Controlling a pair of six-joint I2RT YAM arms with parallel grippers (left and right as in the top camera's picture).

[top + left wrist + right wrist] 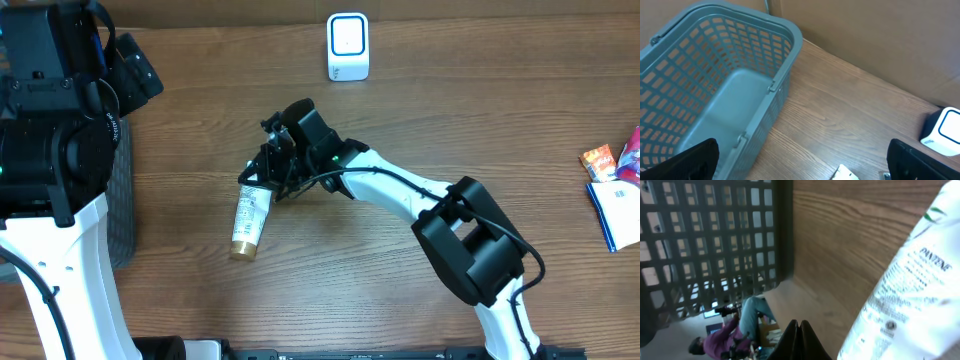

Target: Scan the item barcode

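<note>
At the far left stands a grey mesh basket (pixel 715 90), and the left hand (pixel 802 161) hangs above its near corner with the jaws spread wide, one dark finger at each lower corner of the left wrist view and nothing between them.

Towards the middle of the wooden worktop (pixel 450 100) the tube (pixel 249 218) lies flat, a white one with a gold cap (the right wrist view shows "PANTENE" printed on it). The cap end points to the near edge of the worktop. The right hand (pixel 258 182) sits at the tube's far end, low over the wood. Its fingers (pixel 810 347) are pressed together with no gap, and the tube lies just beside them, not between them. Whether they touch the tube cannot be told.

Further right and at the back, well apart from the tube, the white scanner (pixel 348 47) stands upright.

At the right edge lie an orange packet (pixel 598 160) and a blue-and-white booklet (pixel 614 212), close together.
</note>
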